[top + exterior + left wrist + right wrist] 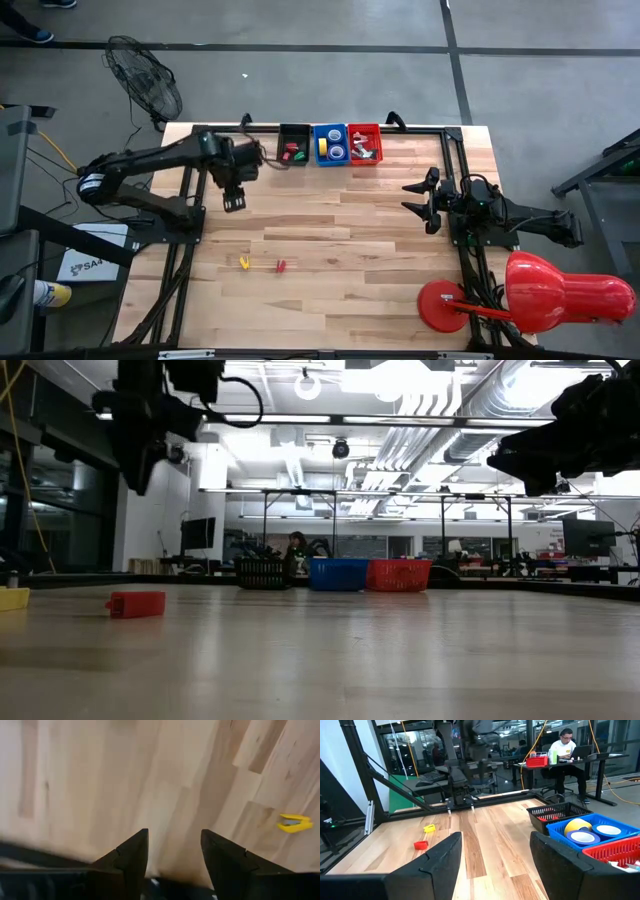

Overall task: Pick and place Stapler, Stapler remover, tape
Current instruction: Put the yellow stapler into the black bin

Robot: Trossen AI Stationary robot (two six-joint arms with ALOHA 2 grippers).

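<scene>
On the desk (330, 220) left of centre lie a small yellow piece (244, 263) and a red one (281, 266). At the back, tape rolls (331, 147) sit in the blue bin (331, 130), between black bin (293, 133) and red bin (364, 129). Left gripper (234, 204) hovers open, empty; right gripper (418, 197) open, empty at right.

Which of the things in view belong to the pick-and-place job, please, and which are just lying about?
Job: yellow item and red item on the table; black bin, blue bin, red bin.
Lying about: red lamp, fan.
</scene>
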